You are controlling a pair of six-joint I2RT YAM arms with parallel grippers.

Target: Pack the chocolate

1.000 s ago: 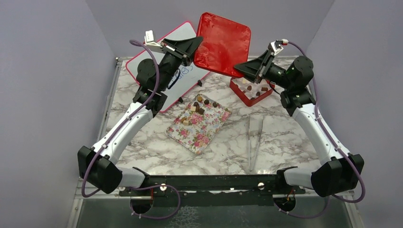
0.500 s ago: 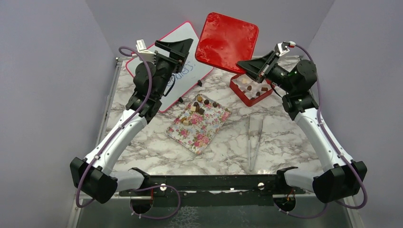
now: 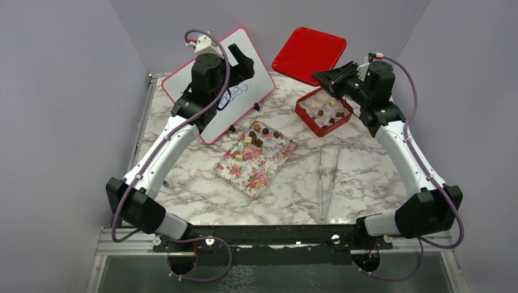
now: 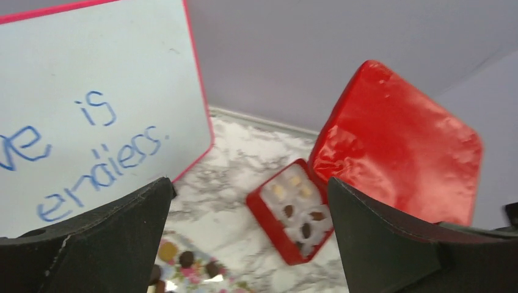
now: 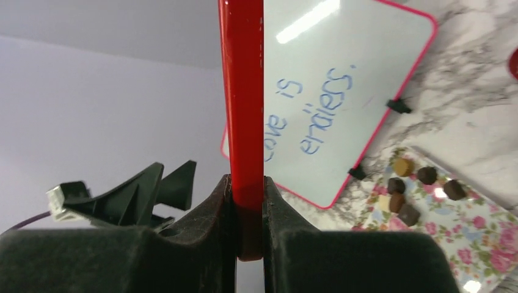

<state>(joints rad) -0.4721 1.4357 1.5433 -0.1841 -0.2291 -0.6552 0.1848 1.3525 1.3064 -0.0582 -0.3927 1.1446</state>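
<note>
Jaws of right gripper [image 5: 247, 183] clamped on edge of glossy red square lid [image 3: 308, 54], aloft by far right corner, over open red box [image 3: 306, 122]. Left gripper [image 4: 247, 183] agape, empty, far left. Small brown and tan chocolate pieces [image 3: 258, 133] at far end of floral rectangular tray [image 3: 253, 174], mid-worktop, below and nearward of left gripper; some already boxed.

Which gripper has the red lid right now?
The right gripper: its jaws pinch the red lid by its edge. The left gripper is open and empty.
</note>
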